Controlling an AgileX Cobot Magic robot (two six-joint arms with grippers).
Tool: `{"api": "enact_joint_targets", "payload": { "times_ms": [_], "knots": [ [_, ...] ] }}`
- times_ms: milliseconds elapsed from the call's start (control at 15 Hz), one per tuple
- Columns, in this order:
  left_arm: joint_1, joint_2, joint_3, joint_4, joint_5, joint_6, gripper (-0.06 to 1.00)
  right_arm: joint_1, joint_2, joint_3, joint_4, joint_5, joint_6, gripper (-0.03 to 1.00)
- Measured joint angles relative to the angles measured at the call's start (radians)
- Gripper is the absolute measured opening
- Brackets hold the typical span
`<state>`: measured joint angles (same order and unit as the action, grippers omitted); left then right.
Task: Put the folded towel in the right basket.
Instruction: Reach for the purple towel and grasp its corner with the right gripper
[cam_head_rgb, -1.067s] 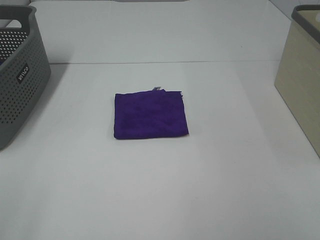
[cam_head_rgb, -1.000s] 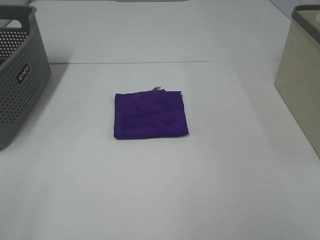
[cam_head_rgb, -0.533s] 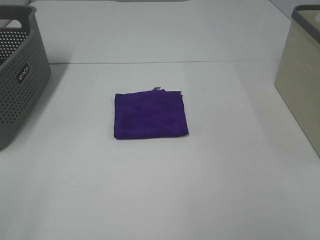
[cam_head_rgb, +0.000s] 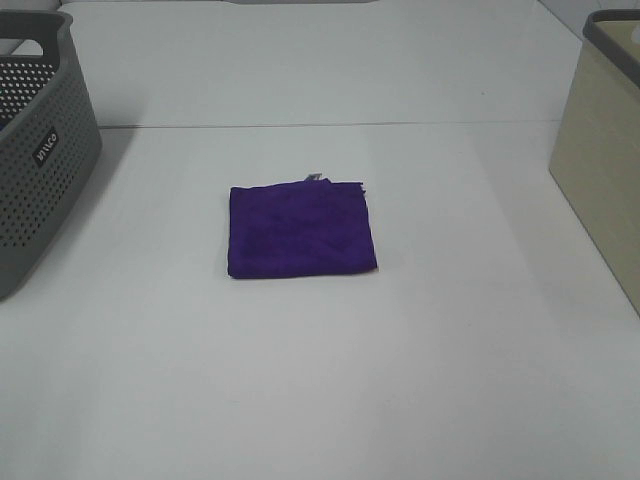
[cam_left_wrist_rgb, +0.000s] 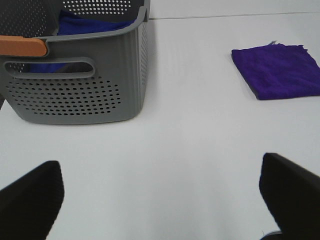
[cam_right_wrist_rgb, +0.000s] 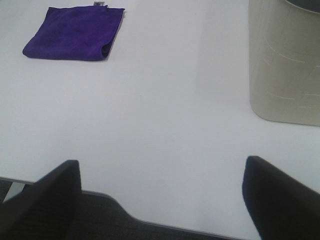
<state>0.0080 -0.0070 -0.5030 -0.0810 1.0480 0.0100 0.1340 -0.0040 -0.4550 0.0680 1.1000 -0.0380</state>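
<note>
A folded purple towel (cam_head_rgb: 301, 231) lies flat on the white table, near its middle. It also shows in the left wrist view (cam_left_wrist_rgb: 277, 70) and in the right wrist view (cam_right_wrist_rgb: 75, 33). The beige right basket (cam_head_rgb: 606, 145) stands at the table's right edge; its wall shows in the right wrist view (cam_right_wrist_rgb: 283, 65). Neither arm shows in the exterior view. My left gripper (cam_left_wrist_rgb: 160, 192) is open and empty, far from the towel, near the grey basket. My right gripper (cam_right_wrist_rgb: 162, 192) is open and empty, at the table's front edge, short of the beige basket.
A grey perforated basket (cam_head_rgb: 38, 140) stands at the left edge; the left wrist view shows it (cam_left_wrist_rgb: 75, 90) holding a blue-purple cloth (cam_left_wrist_rgb: 90, 24). A seam (cam_head_rgb: 320, 125) runs across the table behind the towel.
</note>
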Motion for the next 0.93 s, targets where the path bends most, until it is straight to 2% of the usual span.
{"api": "enact_joint_targets", "payload": {
  "times_ms": [933],
  "knots": [
    [0.000, 0.000, 0.000, -0.024, 0.000, 0.000, 0.99, 0.000, 0.000, 0.000, 0.000, 0.000, 0.000, 0.85]
  ]
}}
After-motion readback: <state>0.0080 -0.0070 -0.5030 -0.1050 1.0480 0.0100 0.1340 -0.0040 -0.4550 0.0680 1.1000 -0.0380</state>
